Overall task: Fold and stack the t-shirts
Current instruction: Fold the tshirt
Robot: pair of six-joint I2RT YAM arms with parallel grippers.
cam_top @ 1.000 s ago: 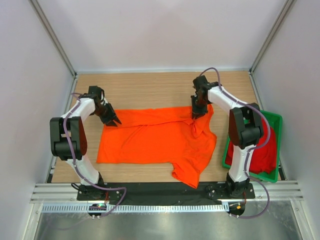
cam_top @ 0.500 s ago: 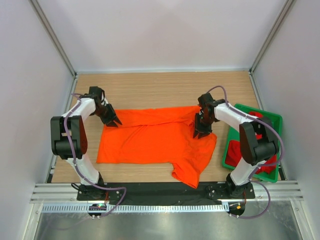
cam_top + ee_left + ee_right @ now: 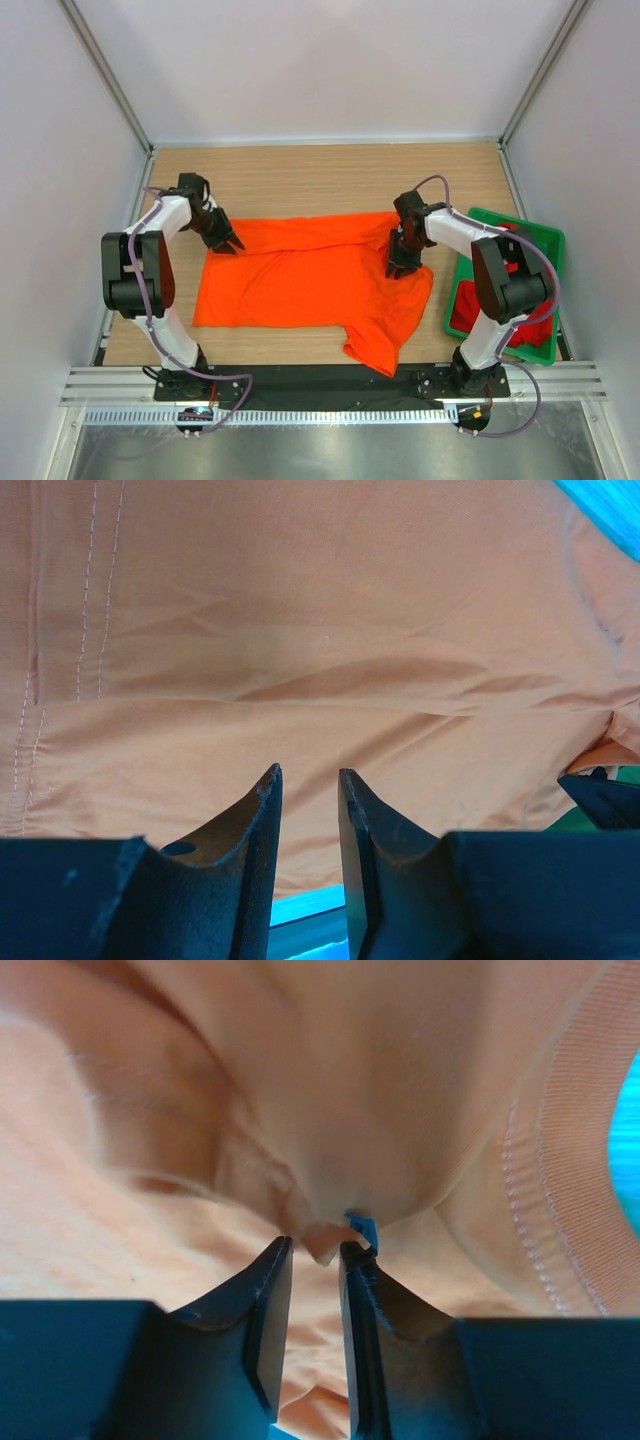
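The orange t-shirt (image 3: 300, 280) lies spread on the wooden table, its right end bunched and one sleeve hanging toward the near edge. My left gripper (image 3: 228, 245) rests at the shirt's far left corner. In the left wrist view its jaws (image 3: 308, 772) stand narrowly apart over smooth orange cloth (image 3: 320, 660), with nothing between them. My right gripper (image 3: 397, 268) sits on the shirt's right part. In the right wrist view its jaws (image 3: 315, 1245) are narrowly apart, with a small pucker of cloth (image 3: 322, 1238) at the tips. The red t-shirt (image 3: 535, 305) lies crumpled in the tray.
A green plastic tray (image 3: 540, 232) stands at the right edge of the table, beside the right arm. White walls and metal posts close in the table on three sides. The arm bases sit on the black rail at the near edge.
My right gripper has moved from the shirt's far right corner toward the near side. The left gripper has not moved.
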